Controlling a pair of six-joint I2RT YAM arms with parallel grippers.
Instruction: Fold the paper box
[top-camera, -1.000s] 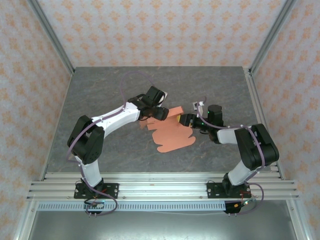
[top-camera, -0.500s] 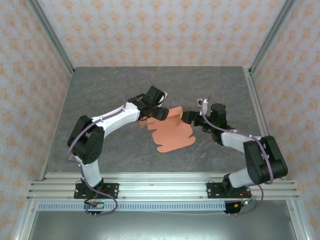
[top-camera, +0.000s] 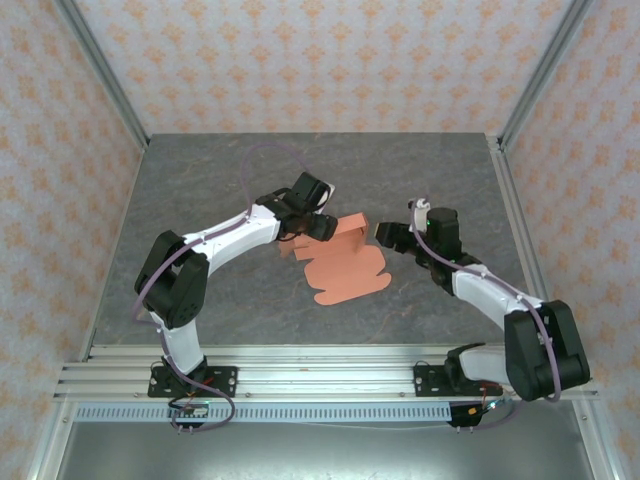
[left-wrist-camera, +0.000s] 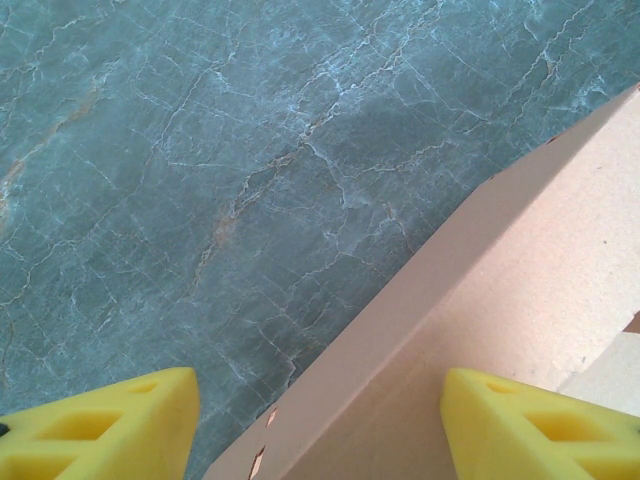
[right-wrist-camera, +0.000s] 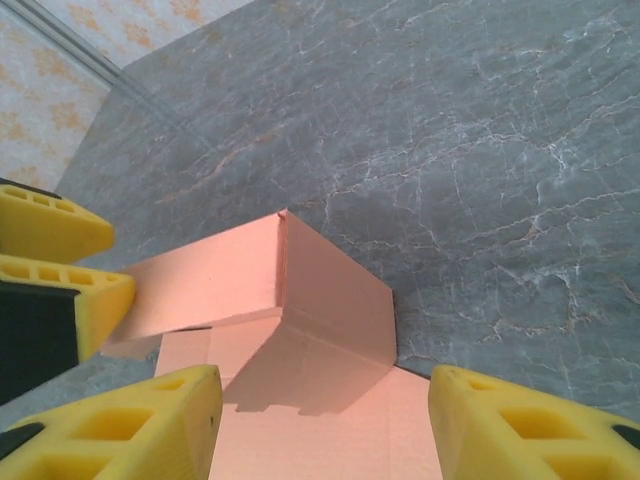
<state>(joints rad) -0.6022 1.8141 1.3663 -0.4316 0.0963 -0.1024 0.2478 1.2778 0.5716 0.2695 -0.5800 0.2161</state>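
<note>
Centrally on the counter (top-camera: 200, 190), the paper box (top-camera: 345, 268) lay part-folded, its flat sheet toward the lower frame and one raised wall along its upper edge. The left gripper (top-camera: 322, 226) stood wide, astride that wall's left end without pinching it. The right gripper (top-camera: 384, 235), likewise wide and empty, faced the raised corner just left of it, the nearer arm for that corner.

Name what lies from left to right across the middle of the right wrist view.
left gripper at the left edge → paper box, its walls raised → bare table out to the right edge
</note>
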